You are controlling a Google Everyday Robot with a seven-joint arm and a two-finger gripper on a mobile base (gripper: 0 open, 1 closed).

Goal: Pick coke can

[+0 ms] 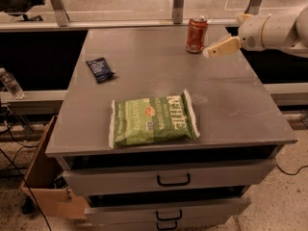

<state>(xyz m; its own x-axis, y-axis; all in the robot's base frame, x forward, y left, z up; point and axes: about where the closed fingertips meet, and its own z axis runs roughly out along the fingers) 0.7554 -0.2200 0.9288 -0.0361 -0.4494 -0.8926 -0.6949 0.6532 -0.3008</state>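
Gripper (214, 49) just beside upright coke can (196, 35)

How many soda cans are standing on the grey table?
1. The coke can stands upright near the far edge of the table, beside the gripper. No other is visible.

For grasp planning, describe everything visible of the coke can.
The coke can is a small red cylinder with a silver metal top and pale lettering. It stands upright on the grey table, near its far edge. The gripper hovers close beside it, on the view's right. Whether they touch cannot be told.
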